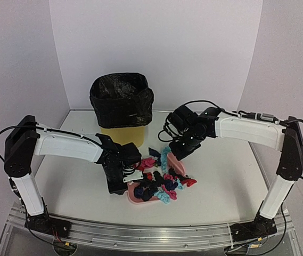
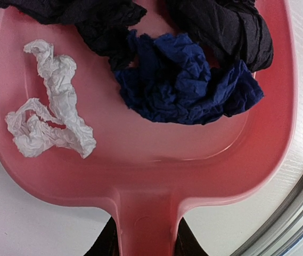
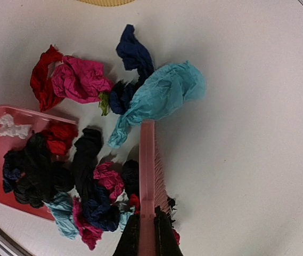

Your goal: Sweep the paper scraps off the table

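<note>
Several paper scraps [image 2: 186, 85] in dustpan [image 2: 156, 154] — beyond left jaws, handle [image 2: 146, 229] clamped

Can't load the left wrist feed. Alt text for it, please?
A pink dustpan fills the view, the left gripper shut on its handle at the bottom edge. In it lie a white paper scrap at left, a navy wad in the middle and black wads at top.

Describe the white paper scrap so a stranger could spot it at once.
Start at the pink dustpan on the white table, nearer the arms than the black-lined bin. On the pan's bare floor, to one side of the navy wad and the black wads, lies a twisted white scrap. It is the only white piece among red, pink, blue and black ones.
</note>
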